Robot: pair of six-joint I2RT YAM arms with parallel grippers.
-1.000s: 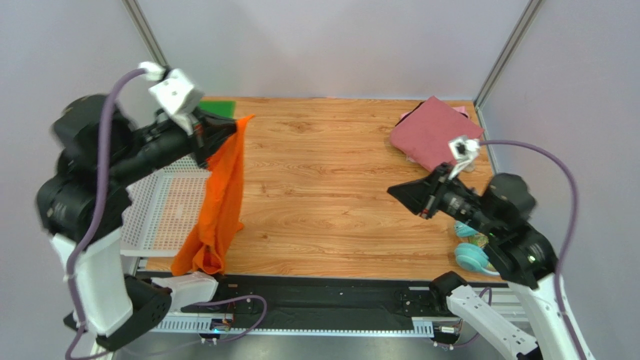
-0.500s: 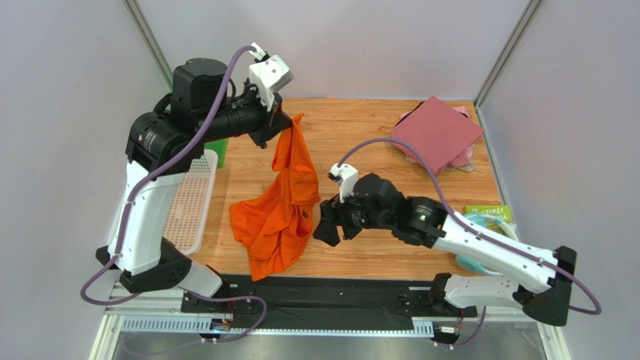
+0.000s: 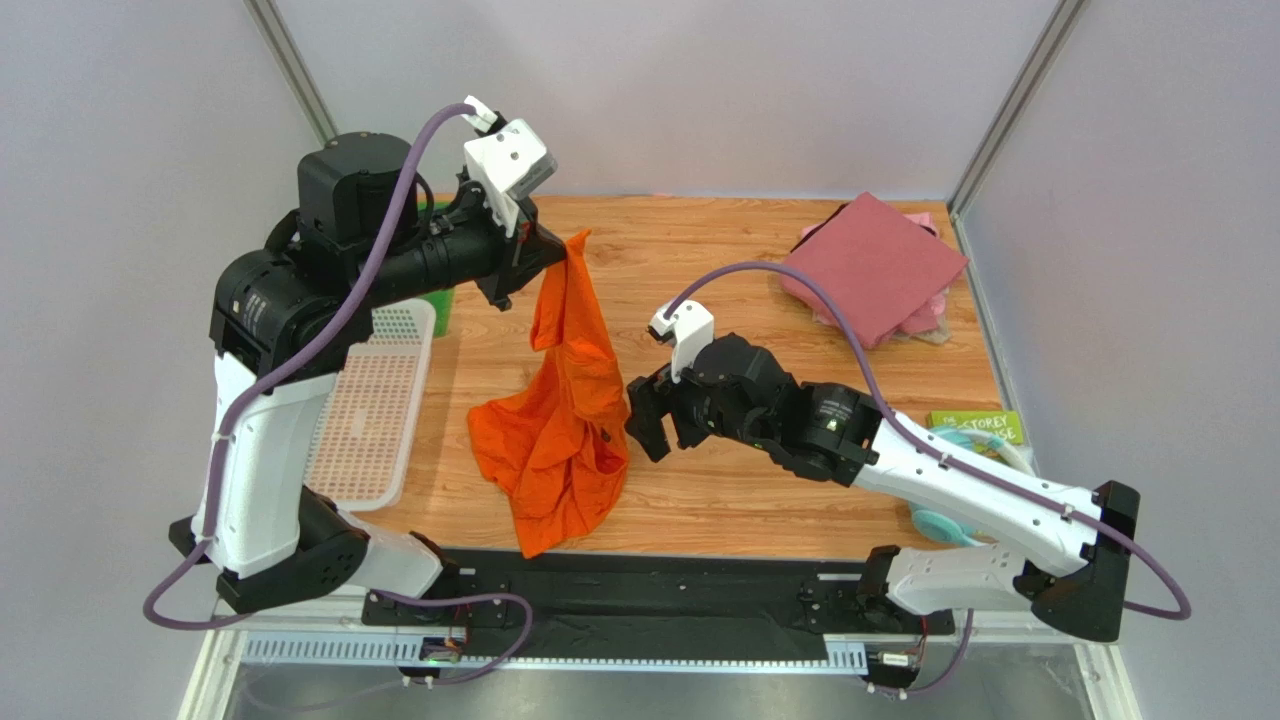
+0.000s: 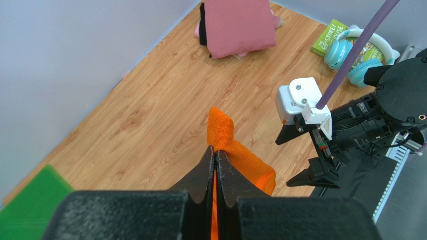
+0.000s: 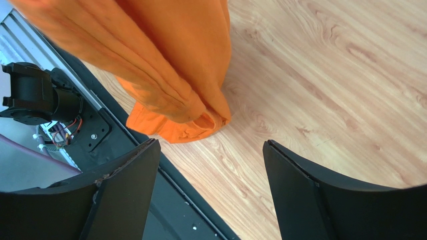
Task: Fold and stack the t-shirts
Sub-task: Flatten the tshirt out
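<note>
1. Left gripper (image 4: 214, 152) was clamped tight on the orange shirt's (image 3: 564, 420) top; the shirt hung down, its lower part heaped on the table (image 3: 721, 300).
2. Right gripper (image 5: 210, 150) stood wide apart, holding nothing, just beside the heap.
3. Maroon shirt (image 3: 872, 263) lay folded, far right corner.

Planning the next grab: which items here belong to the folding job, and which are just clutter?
Job: bright orange cloth t-shirt; folded maroon-red cloth shirt; pale pink folded shirt beneath it.
Clutter: white plastic mesh basket; flat green plastic sheet; teal headphones; green book.
</note>
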